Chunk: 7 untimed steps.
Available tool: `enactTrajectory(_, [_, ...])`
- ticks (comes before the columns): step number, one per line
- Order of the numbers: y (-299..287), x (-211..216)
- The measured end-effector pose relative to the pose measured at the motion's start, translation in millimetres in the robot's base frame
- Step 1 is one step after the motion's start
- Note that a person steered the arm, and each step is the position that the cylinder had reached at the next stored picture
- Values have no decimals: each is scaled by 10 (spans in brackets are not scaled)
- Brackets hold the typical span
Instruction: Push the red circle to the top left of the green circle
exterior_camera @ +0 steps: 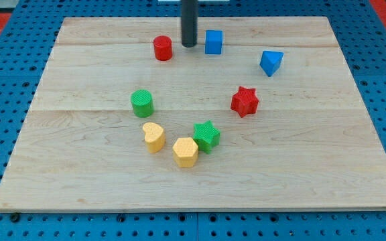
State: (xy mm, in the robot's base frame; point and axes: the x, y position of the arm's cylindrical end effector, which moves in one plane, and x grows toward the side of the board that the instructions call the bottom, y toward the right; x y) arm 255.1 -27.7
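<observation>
The red circle (163, 48) stands near the view's top, left of centre. The green circle (141, 103) stands below it and slightly to the left, well apart from it. My tip (189, 45) is just right of the red circle, with a small gap between them, and left of the blue cube (213, 41). The rod comes down from the view's top edge.
A blue triangle block (271, 62) sits at the upper right. A red star (244, 101) is right of centre. A green star (206, 136), a yellow heart (153, 137) and a yellow hexagon (185, 152) cluster below the green circle. The wooden board (327, 174) lies on a blue pegboard.
</observation>
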Motion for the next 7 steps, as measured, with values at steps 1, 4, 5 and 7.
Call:
enactTrajectory(1, [-538,38])
enactTrajectory(4, [-329,-93])
enactTrajectory(5, [-154,268])
enactTrajectory(7, [-466,640])
